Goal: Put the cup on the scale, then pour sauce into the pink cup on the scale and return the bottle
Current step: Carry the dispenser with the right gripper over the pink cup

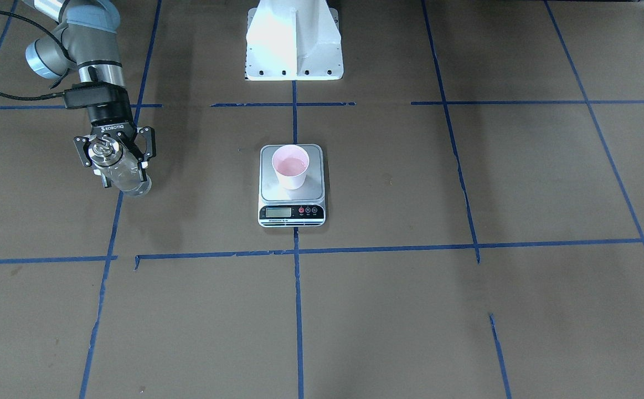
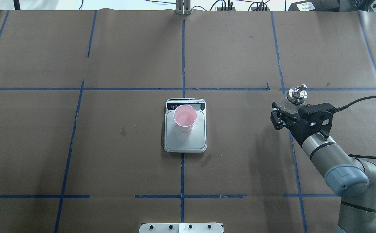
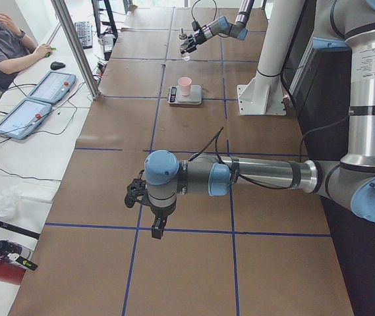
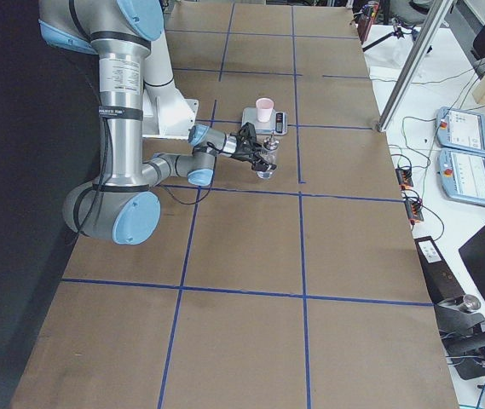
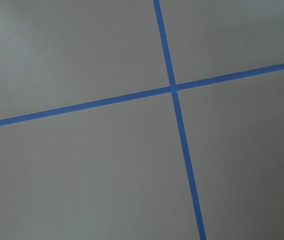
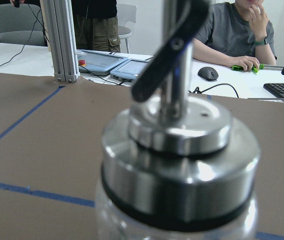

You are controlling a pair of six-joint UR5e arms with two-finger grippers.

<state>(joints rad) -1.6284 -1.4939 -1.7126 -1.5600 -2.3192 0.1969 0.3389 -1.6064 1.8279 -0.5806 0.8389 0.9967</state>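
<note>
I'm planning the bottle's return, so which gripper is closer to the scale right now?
Right. The right gripper, holding the bottle, sits off to the right of the scale. The left gripper hangs much farther away, toward the table's left end.

Wide table under brown paper [image 2: 110,145], gridded with blue tape lines [image 2: 183,64]. Flat white rectangular kitchen scale with steel platform [image 2: 188,139] sits at frame centre, astride a tape line. White metal base plate [image 2: 181,227] at bottom edge, centre.
</note>
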